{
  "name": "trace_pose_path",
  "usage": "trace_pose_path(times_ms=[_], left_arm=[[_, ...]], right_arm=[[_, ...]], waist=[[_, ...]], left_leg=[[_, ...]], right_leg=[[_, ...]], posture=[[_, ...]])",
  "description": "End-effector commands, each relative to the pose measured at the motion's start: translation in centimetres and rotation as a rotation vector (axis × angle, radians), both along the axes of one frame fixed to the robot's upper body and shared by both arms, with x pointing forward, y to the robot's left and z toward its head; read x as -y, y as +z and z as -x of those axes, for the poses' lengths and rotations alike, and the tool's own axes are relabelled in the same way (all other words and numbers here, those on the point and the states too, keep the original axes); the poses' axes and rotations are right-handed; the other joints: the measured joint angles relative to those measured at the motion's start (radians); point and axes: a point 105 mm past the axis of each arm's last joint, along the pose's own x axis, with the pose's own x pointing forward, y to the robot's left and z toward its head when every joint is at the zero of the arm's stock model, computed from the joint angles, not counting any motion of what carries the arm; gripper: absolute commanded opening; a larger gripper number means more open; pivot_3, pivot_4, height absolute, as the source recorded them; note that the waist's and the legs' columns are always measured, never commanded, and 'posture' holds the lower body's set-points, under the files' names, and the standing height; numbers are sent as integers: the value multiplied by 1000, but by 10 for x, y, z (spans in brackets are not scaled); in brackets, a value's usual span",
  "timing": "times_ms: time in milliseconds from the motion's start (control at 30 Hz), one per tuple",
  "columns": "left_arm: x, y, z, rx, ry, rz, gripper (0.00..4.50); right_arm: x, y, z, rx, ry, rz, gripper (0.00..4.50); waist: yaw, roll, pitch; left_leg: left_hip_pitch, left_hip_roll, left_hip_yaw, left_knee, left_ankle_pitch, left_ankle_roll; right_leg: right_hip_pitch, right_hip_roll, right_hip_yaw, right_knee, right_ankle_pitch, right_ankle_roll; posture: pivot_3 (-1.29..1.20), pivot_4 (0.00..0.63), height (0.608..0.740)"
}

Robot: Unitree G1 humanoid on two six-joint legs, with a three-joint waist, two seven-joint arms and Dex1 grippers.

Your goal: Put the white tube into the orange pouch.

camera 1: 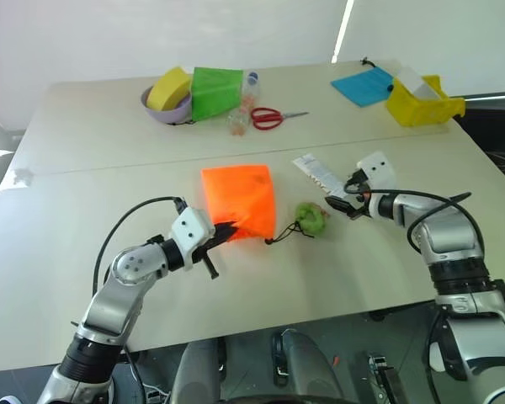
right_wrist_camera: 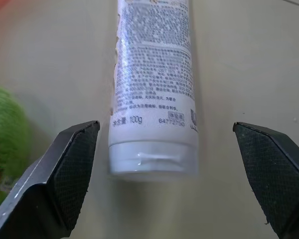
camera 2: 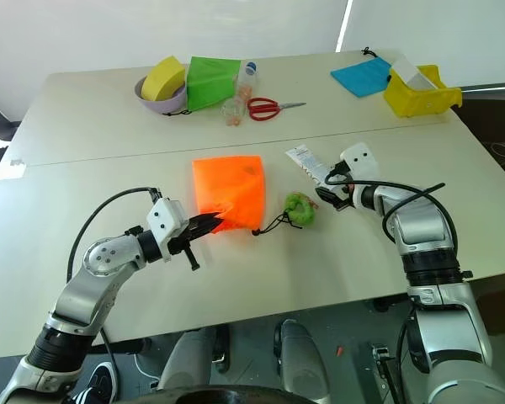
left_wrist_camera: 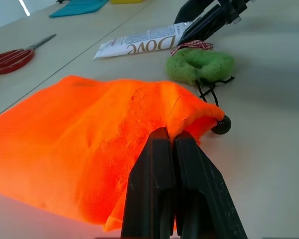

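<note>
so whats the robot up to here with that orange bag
The left end effector is shut on the mouth edge of the orange pouch, holding it above the table. The right end effector is open around the cap end of the white tube, which lies flat, not yet gripped.

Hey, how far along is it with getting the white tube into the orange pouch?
Done: the left gripper is shut on the orange pouch at its edge. In hand: the right gripper, open, brackets the white tube, which lies on the table. Left: grasping, lifting, inserting.
</note>
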Motion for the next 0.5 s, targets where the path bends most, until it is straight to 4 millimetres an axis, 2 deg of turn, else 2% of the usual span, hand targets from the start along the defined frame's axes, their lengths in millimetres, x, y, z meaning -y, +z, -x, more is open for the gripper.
trace_pose_path(times_ms=[33, 133, 167, 300, 367, 467, 500], left_arm=[[2, 9, 2, 51, -8, 1, 0], [2, 9, 2, 54, -12, -5, 0], [2, 9, 1, 54, -13, -6, 0], [2, 9, 1, 54, -16, -12, 0], [2, 9, 0, 59, -21, -16, 0], [1, 10, 1, 59, -22, -15, 0], [1, 10, 1, 59, -22, -16, 0]], right_arm=[[-2, 13, -3, 35, 5, -35, 3606], [-3, 17, -3, 64, 11, -36, 2097], [-5, 21, -3, 85, 22, -38, 1777], [-15, 35, 5, 141, 105, -75, 1799], [-13, 45, 14, 176, 138, -103, 1799], [-18, 57, 39, 195, 257, -166, 1799], [-23, 57, 53, 176, 328, -172, 1799]], waist=[[0, 0, 0], [0, 0, 0], [0, 0, 0], [1, 0, 0], [2, 0, 0], [6, 0, 0], [8, 0, 0]], left_leg=[[0, 0, 0, 0, 0, 0], [0, 0, 0, 0, 0, 0], [0, 0, 0, 0, 0, 0], [0, 0, 0, 0, 0, 0], [0, 0, 0, 0, 0, 0], [-1, 0, 0, -1, 0, 0], [-1, 0, 0, -1, 0, 0]], right_leg=[[0, 0, 0, 0, 0, 0], [0, 0, 0, 0, 0, 0], [0, 0, 0, 0, 0, 0], [0, 0, 0, 0, 0, 0], [0, 0, 0, 0, 1, 2], [0, 0, 0, 0, 1, 2], [0, 0, 0, -1, 1, 2]], posture=[[0, 150, 740], [0, 150, 740], [0, 150, 740], [0, 150, 740], [0, 150, 740], [0, 150, 740], [0, 150, 740]])
